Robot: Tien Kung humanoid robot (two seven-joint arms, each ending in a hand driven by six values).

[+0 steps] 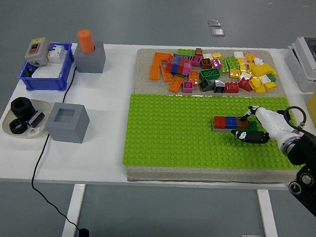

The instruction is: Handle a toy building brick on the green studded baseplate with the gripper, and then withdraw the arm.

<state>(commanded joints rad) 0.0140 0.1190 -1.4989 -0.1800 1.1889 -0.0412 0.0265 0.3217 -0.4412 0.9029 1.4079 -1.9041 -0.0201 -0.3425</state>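
1. White table (pixel 98 160); no legible writing or brand anywhere.
2. Green studded baseplate (pixel 173 133) right of centre; loose brick pile (pixel 213 71) just behind it.
3. Right hand (pixel 263 126) at baseplate's right side, fingers (pixel 249 136) loosely spread, gripping nothing.
4. Red-blue-brown brick row (pixel 231 123) on baseplate, just left of fingertips; contact unclear.

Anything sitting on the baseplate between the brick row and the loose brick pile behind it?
No. In the head view, only bare green studs of the baseplate lie between the brick row and the loose pile.
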